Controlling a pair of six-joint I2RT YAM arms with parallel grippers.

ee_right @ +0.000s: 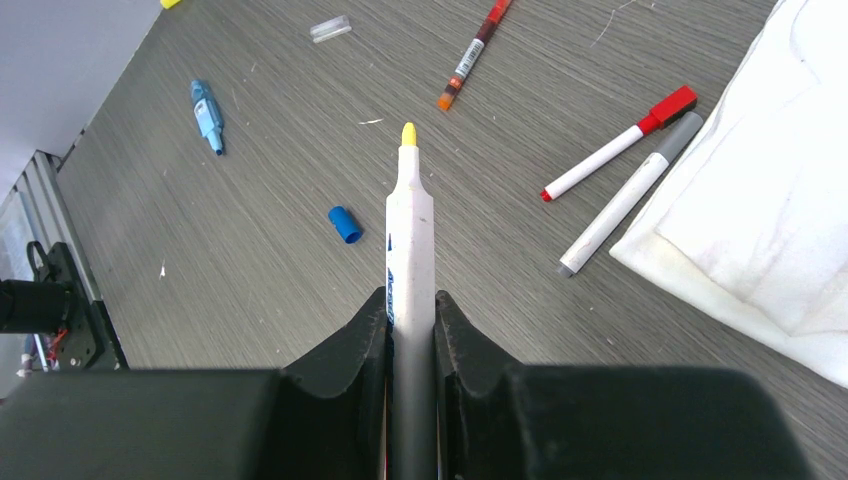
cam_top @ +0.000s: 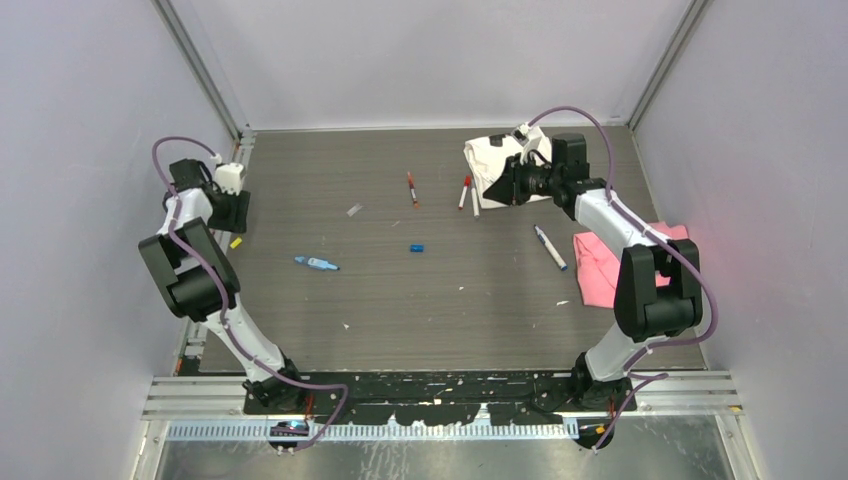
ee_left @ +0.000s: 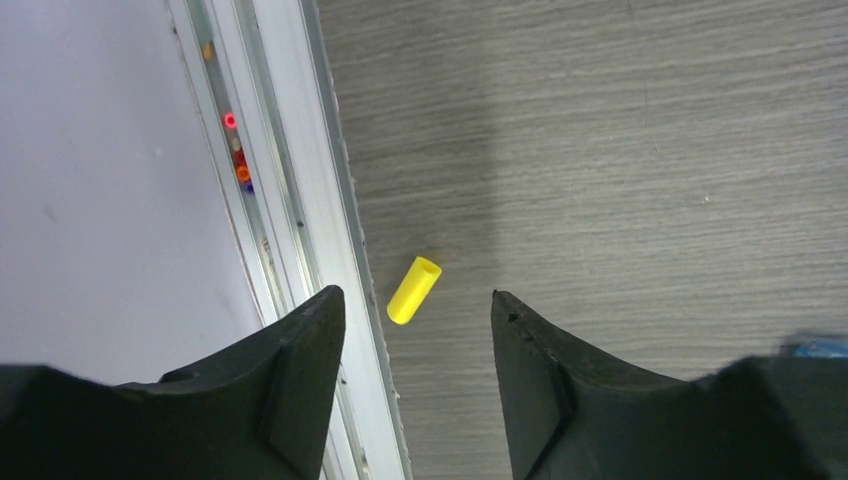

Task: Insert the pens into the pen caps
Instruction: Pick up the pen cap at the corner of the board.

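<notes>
Two yellow parts are readied for joining: the pen (ee_right: 410, 230) is clamped tip-out in the right jaws; the left jaws are spread over the cap (ee_left: 414, 290).

Pale lilac walls (cam_top: 80, 100) enclose a grey woodgrain table (cam_top: 450, 310) (aluminium rails (cam_top: 700, 392) edging it).

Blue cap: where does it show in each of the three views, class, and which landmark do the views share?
Top view: blue cap mid-table, right of the light-blue pen.
Left wrist: not in it.
Right wrist: blue cap just left of the yellow-tipped pen in the right gripper.
Shared landmark: light-blue pen, top and right wrist views.
</notes>
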